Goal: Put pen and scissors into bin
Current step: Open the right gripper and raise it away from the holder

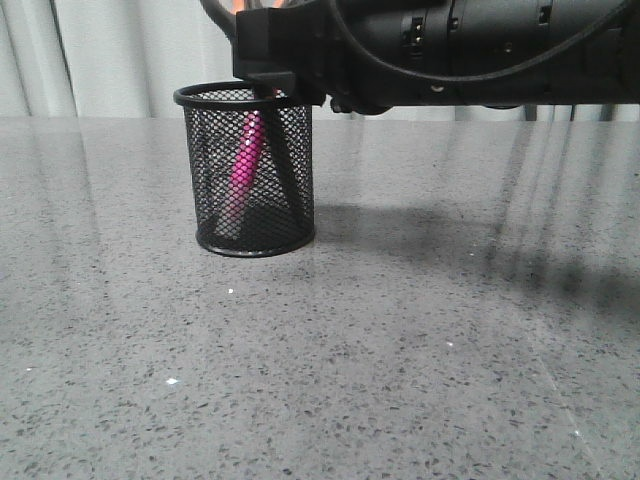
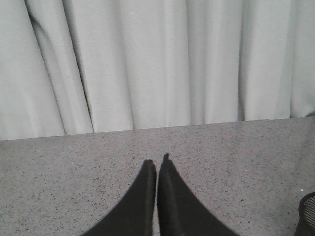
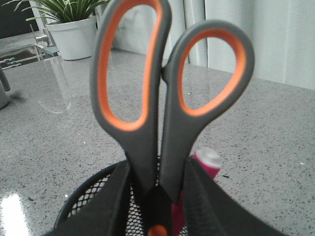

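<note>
The bin (image 1: 245, 170), a black mesh cup, stands upright on the grey table. The pink pen (image 1: 245, 160) leans inside it, and its whitish end (image 3: 207, 158) pokes above the rim. My right gripper (image 1: 280, 85) hangs just over the bin's rim (image 3: 75, 203). In the right wrist view this gripper (image 3: 157, 164) is partly open around the scissors (image 3: 145, 147) near the orange pivot. The handles point up and the blades (image 1: 285, 165) reach down inside the bin. My left gripper (image 2: 157, 164) is shut and empty over bare table, with the bin's edge (image 2: 307, 216) off to one side.
The right arm (image 1: 450, 45) spans the top of the front view. A white potted plant (image 3: 74, 29) and a clear container (image 3: 54, 83) stand on the table beyond the bin. Pale curtains (image 2: 157, 64) hang behind the table's far edge.
</note>
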`<move>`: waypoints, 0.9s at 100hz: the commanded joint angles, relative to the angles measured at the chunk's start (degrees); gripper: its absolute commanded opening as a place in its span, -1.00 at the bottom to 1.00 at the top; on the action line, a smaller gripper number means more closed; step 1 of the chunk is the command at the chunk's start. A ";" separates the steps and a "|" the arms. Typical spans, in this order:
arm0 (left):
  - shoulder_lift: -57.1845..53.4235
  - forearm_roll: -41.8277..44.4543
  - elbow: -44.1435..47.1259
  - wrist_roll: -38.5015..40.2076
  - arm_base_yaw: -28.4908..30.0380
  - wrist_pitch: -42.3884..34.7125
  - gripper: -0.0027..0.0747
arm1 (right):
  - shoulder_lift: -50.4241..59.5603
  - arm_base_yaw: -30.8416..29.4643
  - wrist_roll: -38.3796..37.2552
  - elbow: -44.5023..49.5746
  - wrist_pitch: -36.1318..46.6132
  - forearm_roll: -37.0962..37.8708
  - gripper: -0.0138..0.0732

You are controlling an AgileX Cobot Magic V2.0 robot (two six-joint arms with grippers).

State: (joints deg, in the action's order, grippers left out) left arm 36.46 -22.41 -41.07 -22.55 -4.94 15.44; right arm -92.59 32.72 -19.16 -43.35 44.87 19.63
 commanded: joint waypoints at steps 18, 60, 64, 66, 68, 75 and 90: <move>-0.14 -0.54 -1.69 0.24 0.10 -4.00 -0.99 | 2.26 -0.39 0.46 -1.25 2.67 0.38 0.01; -0.14 -0.54 -1.69 0.24 0.10 -4.00 -0.99 | 4.83 -2.33 0.46 -1.25 11.65 -0.74 0.07; -0.14 -0.43 -1.69 0.24 0.10 -4.00 -0.99 | 5.68 -3.13 0.46 -1.25 11.64 -1.07 0.07; -0.14 -0.43 -1.69 0.24 0.10 -4.00 -0.99 | 6.27 -3.56 0.46 -1.25 11.51 -1.54 0.07; -0.14 -0.43 -1.69 0.24 0.10 -4.00 -0.99 | 6.90 -4.01 0.46 -1.25 11.27 -1.98 0.06; -0.14 0.06 -1.69 0.24 0.10 -4.00 -0.99 | 9.53 -5.54 0.46 -0.90 10.69 -4.79 -0.05; -0.14 1.97 -1.69 0.24 0.10 -4.11 -0.99 | 16.54 -9.63 0.46 0.32 9.23 -10.03 -0.61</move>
State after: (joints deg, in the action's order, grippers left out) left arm 36.46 -21.03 -41.07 -22.55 -4.94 15.44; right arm -81.92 25.49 -19.07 -42.45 50.64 13.26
